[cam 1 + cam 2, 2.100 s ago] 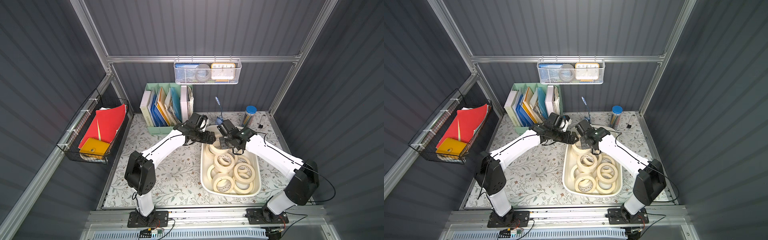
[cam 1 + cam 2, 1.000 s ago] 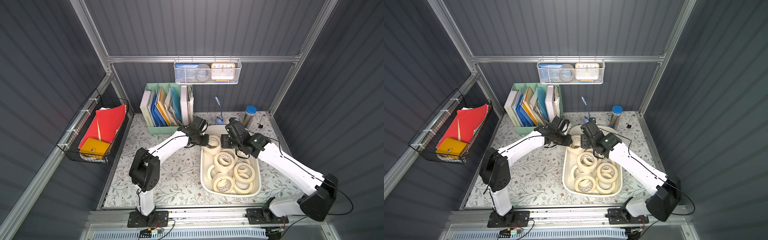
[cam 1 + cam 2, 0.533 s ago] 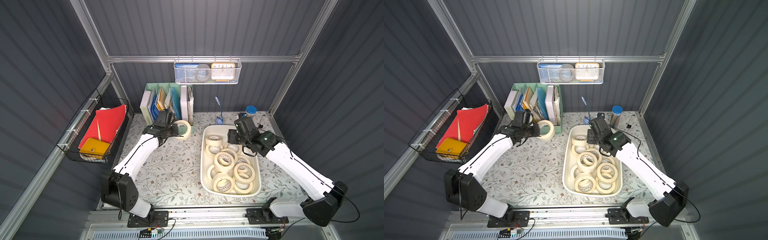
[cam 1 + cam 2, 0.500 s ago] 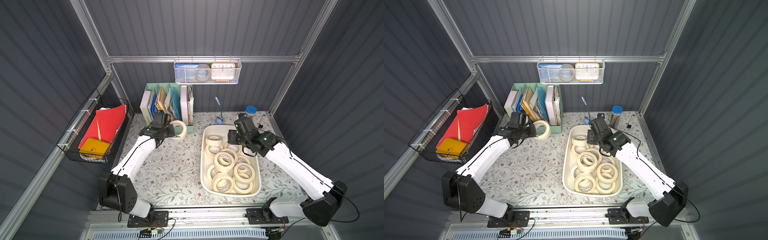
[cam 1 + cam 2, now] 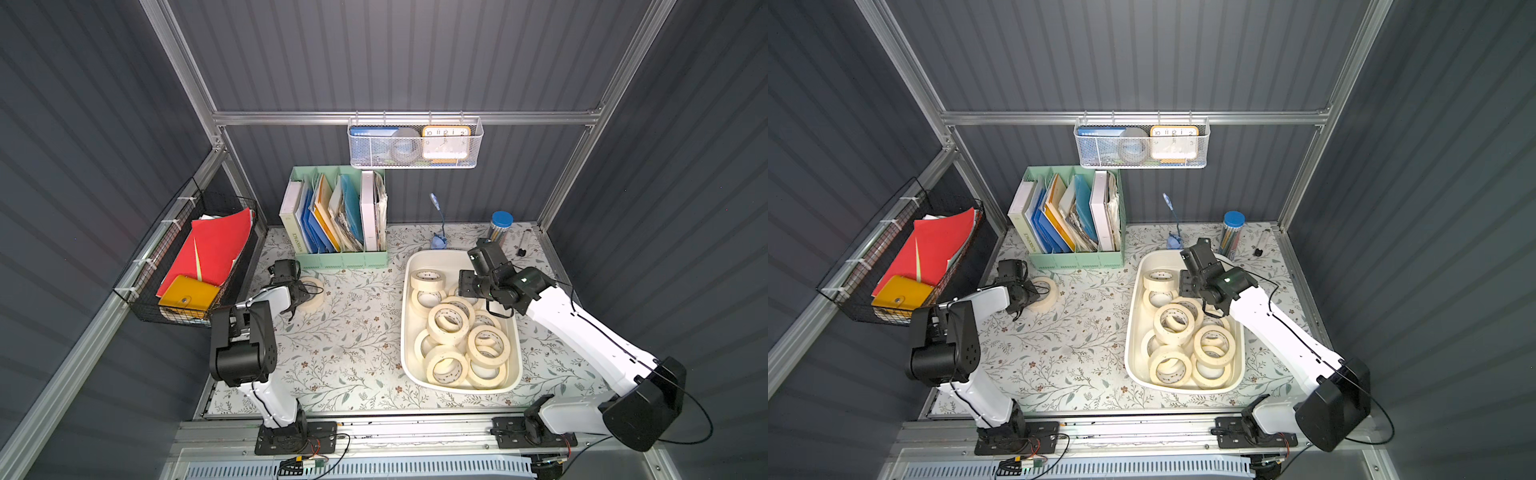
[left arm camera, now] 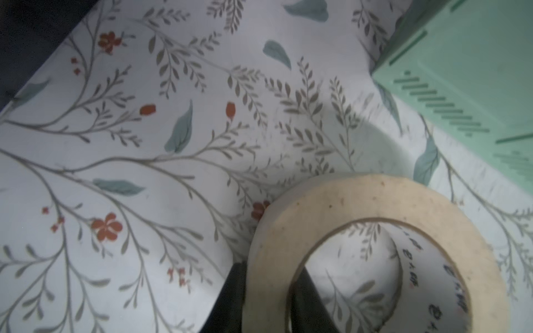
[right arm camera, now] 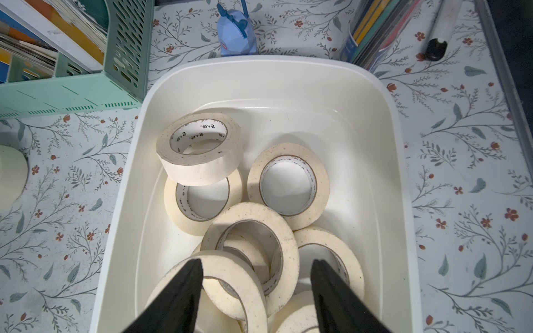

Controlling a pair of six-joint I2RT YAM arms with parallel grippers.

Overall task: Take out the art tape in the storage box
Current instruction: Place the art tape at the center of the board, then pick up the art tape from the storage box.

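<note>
Though vague overhead, left claw (image 6: 268, 272) astride art tape (image 6: 360, 207)

A mint-green file organizer (image 5: 345, 262) stands below a white mesh basket (image 5: 415, 164) holding a clock (image 5: 445, 143).

We saw dark grey ribbed walls (image 5: 374, 54) on three sides, framed by aluminium rails (image 5: 291, 117). A mint-green file organizer (image 5: 340, 262) stood on the floral-papered bench (image 5: 345, 345), against the back wall. Above the organizer a white mesh basket (image 5: 415, 160) hung from the rail. Left of the organizer a black wire basket (image 5: 235, 286) holding red folders hung on the side wall. The light was even and soft.
</note>
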